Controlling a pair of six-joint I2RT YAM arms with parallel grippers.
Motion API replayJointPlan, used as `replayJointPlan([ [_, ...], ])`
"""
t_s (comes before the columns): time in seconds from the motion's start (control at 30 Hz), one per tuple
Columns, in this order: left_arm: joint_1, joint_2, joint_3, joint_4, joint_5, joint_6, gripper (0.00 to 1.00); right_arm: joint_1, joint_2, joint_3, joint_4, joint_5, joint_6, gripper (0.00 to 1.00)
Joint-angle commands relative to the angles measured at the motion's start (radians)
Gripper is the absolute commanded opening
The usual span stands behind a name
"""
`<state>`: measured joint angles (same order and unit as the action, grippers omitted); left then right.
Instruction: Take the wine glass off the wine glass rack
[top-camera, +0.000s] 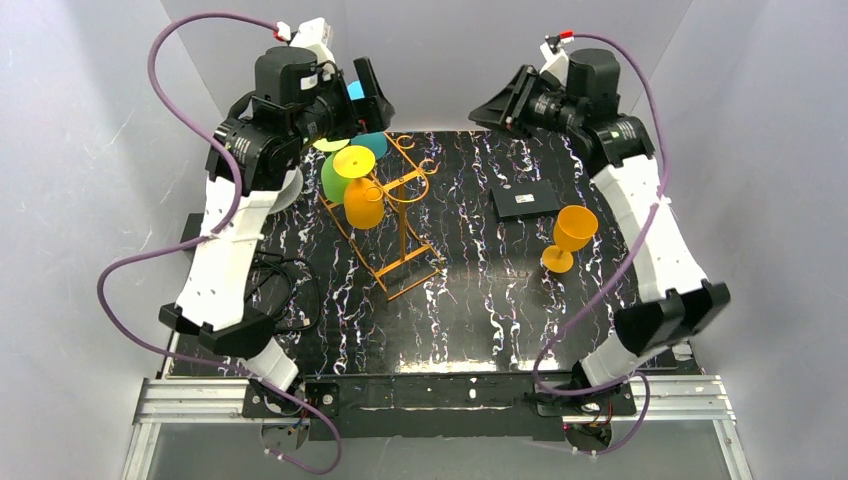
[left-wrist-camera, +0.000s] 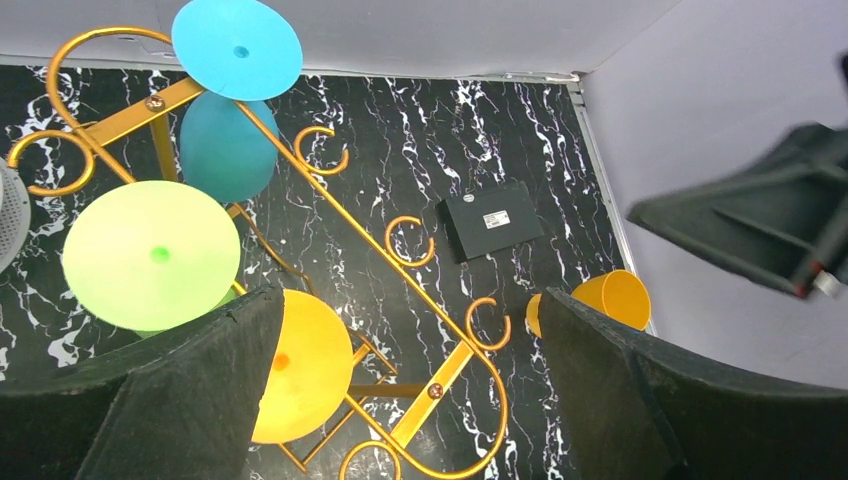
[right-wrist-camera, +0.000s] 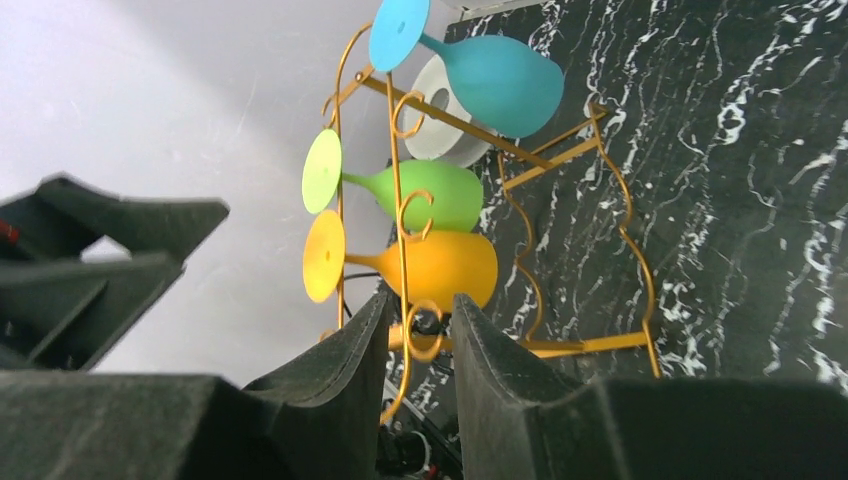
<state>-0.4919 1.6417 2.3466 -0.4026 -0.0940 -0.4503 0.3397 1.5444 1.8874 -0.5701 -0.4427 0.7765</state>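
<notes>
The orange-gold wine glass rack (top-camera: 404, 235) stands at the back left of the black marbled table. Three wine glasses hang upside down in it: a teal one (left-wrist-camera: 237, 47), a green one (left-wrist-camera: 150, 255) and an orange one (left-wrist-camera: 300, 365). Another orange wine glass (top-camera: 572, 232) stands upright on the table to the right, away from the rack. My left gripper (top-camera: 370, 98) hovers above the rack's far end, open wide and holding nothing. My right gripper (right-wrist-camera: 422, 300) is raised at the back right, pointing toward the rack (right-wrist-camera: 590, 345); its fingers are slightly apart with nothing between them.
A flat black box (top-camera: 525, 200) lies between the rack and the standing glass. A round white spool (right-wrist-camera: 437, 120) sits behind the rack on the left. Dark cables (top-camera: 285, 280) lie on the table's left side. Grey walls enclose the table on three sides.
</notes>
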Motion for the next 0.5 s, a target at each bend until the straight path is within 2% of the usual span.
replayJointPlan([
  [0.0,0.007,-0.114,-0.036,-0.009,-0.037,0.031,1.0,-0.014,0.149,0.108,0.122,-0.116,0.122,0.36],
  [0.27,0.007,-0.322,-0.252,-0.035,-0.102,0.038,1.0,-0.012,0.505,0.464,0.237,-0.221,0.322,0.36],
  [0.47,0.007,-0.429,-0.362,-0.063,-0.147,0.035,1.0,0.008,0.645,0.552,0.389,-0.216,0.439,0.36],
])
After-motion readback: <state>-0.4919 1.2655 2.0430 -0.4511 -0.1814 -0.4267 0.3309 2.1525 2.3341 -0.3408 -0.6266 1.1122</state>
